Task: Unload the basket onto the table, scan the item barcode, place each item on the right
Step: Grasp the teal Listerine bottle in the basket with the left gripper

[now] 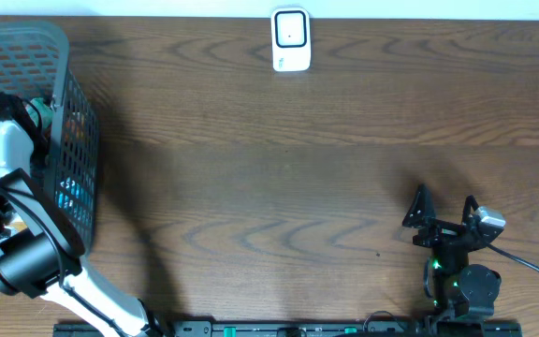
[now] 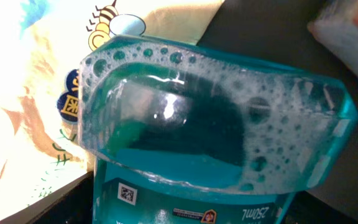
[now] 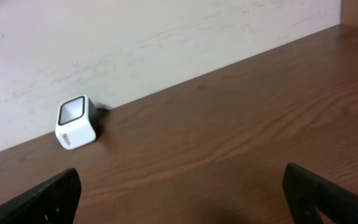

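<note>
**While Left Arm Hung at the Basket, Right Gripper Sat Open**

The left gripper [image 1: 37, 113] hung at the rim of the grey mesh basket [image 1: 64, 58] at the table's left end, its fingers spread open. Its wrist camera was filled by a teal bottle [image 2: 216, 130] of foamy blue-green liquid, next to a yellow packet [image 2: 114, 28] printed with a bee. A small square code [image 2: 126, 193] showed on the bottle's label. The right gripper [image 1: 445, 199] sat over the front right of the wooden table [image 1: 279, 168], fingers spread wide, holding nothing. The white scanner [image 1: 290, 39] stood at the far edge, well apart from both.
</note>
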`<state>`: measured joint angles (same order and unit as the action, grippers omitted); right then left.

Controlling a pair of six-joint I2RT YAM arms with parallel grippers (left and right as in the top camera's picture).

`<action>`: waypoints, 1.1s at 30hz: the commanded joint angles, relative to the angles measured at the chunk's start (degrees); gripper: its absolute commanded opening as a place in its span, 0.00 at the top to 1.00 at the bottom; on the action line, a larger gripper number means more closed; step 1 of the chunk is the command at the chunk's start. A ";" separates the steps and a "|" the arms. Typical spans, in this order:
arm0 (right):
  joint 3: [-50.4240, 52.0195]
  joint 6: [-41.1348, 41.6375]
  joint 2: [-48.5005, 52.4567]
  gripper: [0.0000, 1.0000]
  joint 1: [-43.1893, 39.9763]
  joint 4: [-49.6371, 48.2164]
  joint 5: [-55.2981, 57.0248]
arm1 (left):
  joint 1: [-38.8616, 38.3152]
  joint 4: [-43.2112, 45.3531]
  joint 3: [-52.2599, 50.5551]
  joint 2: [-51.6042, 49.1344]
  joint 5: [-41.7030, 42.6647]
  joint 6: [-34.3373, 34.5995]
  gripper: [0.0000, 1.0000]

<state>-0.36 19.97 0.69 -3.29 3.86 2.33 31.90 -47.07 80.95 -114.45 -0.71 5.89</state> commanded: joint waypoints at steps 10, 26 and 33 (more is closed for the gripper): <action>0.04 0.15 -0.28 0.01 0.35 0.22 0.33 | -0.96 -0.74 -3.69 -4.00 2.78 2.08 0.48; 0.04 0.15 -0.28 0.01 0.35 0.22 0.33 | -0.31 -5.18 9.16 15.39 2.60 1.92 0.48; 0.04 0.15 -0.28 0.01 0.35 0.22 0.33 | 0.55 0.15 9.16 31.06 2.62 1.95 0.48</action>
<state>-0.36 19.97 0.69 -3.29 3.84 2.35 32.08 -49.28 88.66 -89.93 1.63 7.51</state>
